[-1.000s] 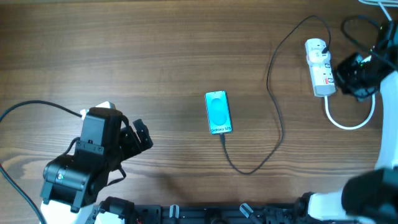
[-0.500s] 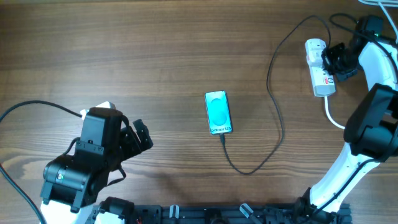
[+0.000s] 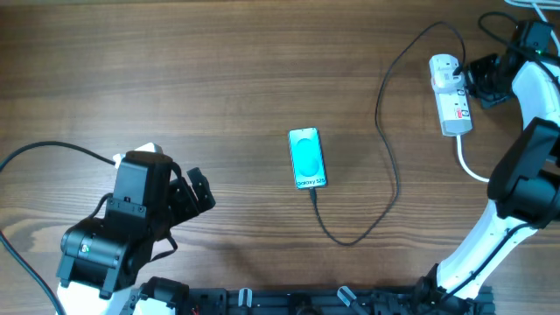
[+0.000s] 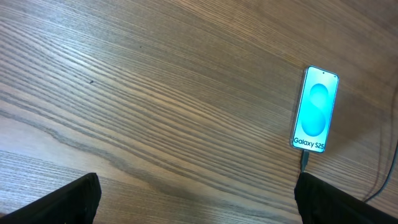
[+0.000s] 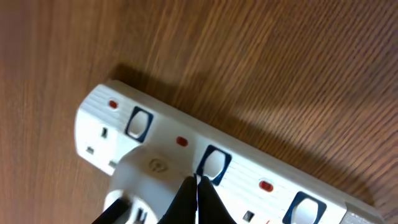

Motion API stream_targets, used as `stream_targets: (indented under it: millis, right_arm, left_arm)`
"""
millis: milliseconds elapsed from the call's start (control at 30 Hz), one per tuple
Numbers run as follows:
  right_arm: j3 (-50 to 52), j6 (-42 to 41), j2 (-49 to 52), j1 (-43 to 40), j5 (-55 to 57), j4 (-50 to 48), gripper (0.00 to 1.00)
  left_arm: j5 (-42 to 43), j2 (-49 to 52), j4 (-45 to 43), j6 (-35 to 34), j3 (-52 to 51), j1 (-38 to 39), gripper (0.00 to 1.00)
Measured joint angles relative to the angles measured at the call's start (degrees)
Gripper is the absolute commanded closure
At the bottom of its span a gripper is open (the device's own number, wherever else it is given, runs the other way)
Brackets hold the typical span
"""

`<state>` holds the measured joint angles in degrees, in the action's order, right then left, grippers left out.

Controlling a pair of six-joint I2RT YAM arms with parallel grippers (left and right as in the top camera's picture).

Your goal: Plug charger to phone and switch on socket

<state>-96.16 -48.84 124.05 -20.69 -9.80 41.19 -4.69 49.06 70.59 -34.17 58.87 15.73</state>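
Observation:
The phone (image 3: 307, 158) lies in the middle of the table, cyan screen up, and also shows in the left wrist view (image 4: 316, 109). The thin black charger cable (image 3: 385, 131) runs from the phone's near end, where its tip sits, in a loop up to the white plug on the socket (image 3: 450, 107). My right gripper (image 3: 479, 77) is shut, its fingertips (image 5: 198, 182) just off the socket (image 5: 249, 168) beside a rocker switch next to the white plug (image 5: 149, 177). My left gripper (image 3: 197, 188) is open and empty at the near left, far from the phone.
A thicker white cord (image 3: 477, 166) curves from the socket's near end toward the right arm. Black arm cables hang at the far right corner (image 3: 503, 35). The left arm's base and cable fill the near left corner (image 3: 96, 236).
My right gripper has moved from beside the socket's right side up toward its far end and now has its shut fingertips just off the socket. The left arm, phone and cable have not moved.

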Motion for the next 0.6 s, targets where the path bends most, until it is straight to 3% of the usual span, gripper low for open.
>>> stream_targets:
  millis: [233, 400, 600]
  right_arm:
    - [-0.44, 0.28, 2.93, 0.52, 1.62, -1.25, 0.95]
    - [-0.70, 4.79, 1.27, 0.70, 1.90, 2.69, 0.95]
    - [-0.66, 11.13, -30.91, 0.70, 1.88, 8.87, 0.95]
  left_arm:
    - [0.00, 0.00, 0.00, 0.00, 0.00, 0.00, 0.00]
    - [0.00, 0.00, -0.02, 0.00, 0.00, 0.00, 0.00]
    - [0.00, 0.00, 0.00, 0.00, 0.00, 0.00, 0.00]
